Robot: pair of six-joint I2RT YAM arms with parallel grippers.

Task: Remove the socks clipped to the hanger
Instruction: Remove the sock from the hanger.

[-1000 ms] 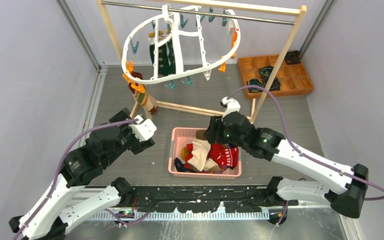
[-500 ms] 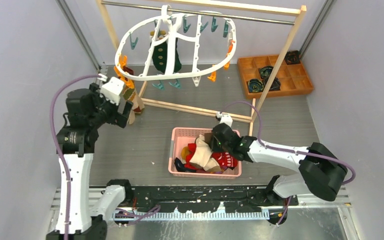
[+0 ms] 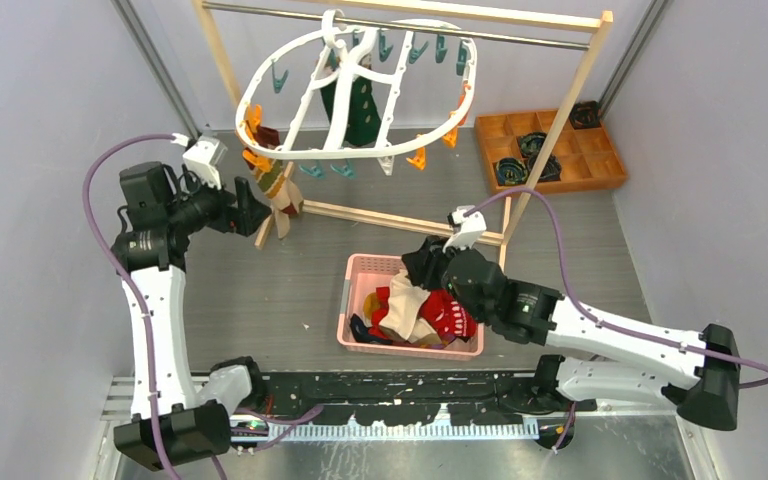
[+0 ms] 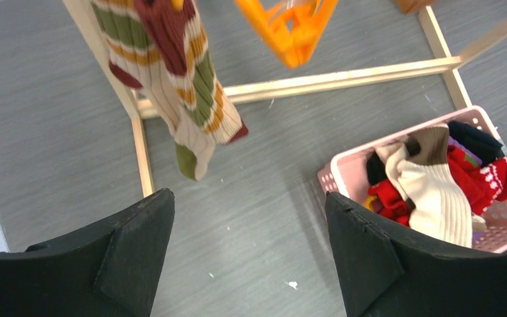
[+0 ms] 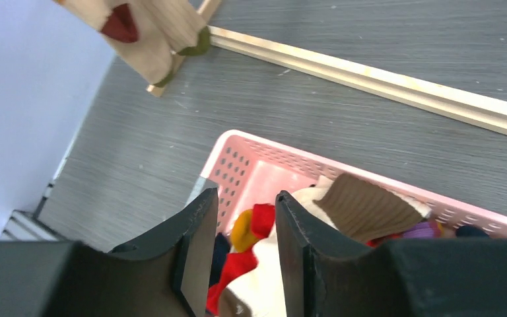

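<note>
Soft, light, floppy striped sock (image 4: 171,72): pinch mid-leg, tug down gently. Wide-open left end effector (image 4: 247,211), narrow right end effector (image 5: 245,218), both empty.

You have the hanger (image 3: 355,95) on the rack (image 3: 561,112) at the back, socks clipped at its left end and further along. Basket (image 3: 345,305) sits front-centre on the tabletop (image 3: 260,300) with socks (image 3: 410,310) in it; compartment tray (image 3: 582,160) back right.

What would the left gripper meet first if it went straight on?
Most likely the striped socks, hanging just ahead of the left gripper; the rack foot stands close by, so depth leaves some doubt.
</note>
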